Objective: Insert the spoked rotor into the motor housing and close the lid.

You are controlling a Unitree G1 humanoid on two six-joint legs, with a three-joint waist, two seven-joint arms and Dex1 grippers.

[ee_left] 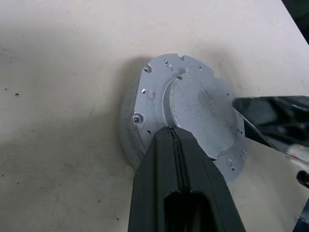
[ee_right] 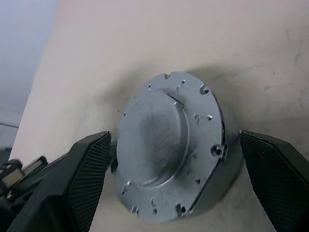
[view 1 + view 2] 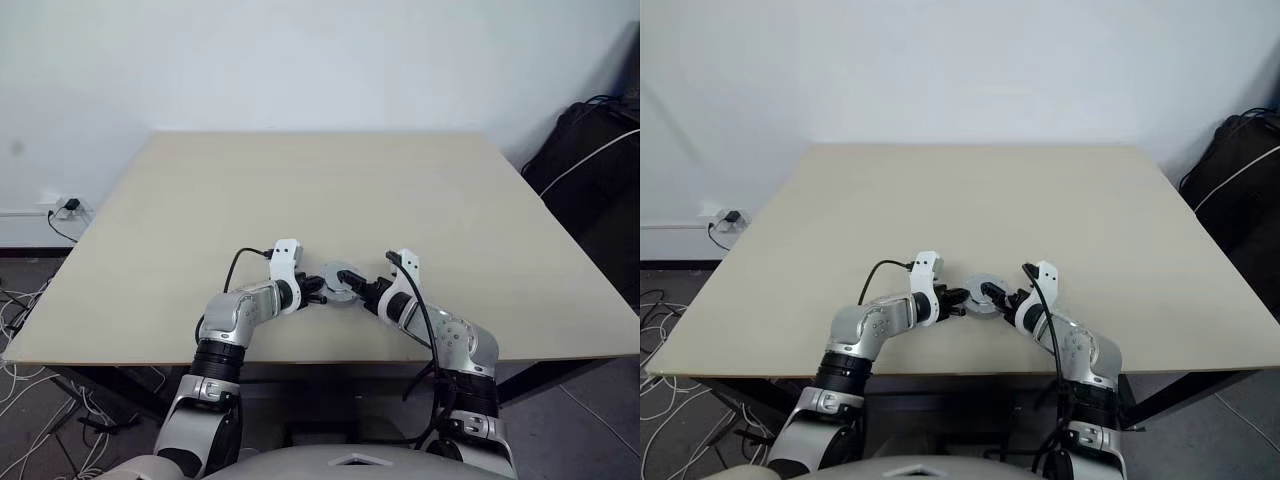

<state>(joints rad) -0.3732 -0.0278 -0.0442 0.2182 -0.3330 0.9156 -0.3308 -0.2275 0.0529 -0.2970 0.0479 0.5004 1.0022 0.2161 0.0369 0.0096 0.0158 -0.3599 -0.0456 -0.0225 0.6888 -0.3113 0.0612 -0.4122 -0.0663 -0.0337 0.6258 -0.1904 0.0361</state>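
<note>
- Lid point(image 2: 166, 145) sits on the tabletop point(image 3: 300, 190), seemingly over the housing; you judge closing nearly done.
- Left gripper point(image 1: 176, 140): jaws pressed together, touching lid.
- Right gripper point(image 2: 176, 164): jaws spread around it.

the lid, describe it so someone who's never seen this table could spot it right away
On the beige table, look at the near edge in the middle, where the left gripper and right gripper meet. The lid is the round silver-grey metal disc between them, with a raised plain centre and small holes round its flange.
</note>
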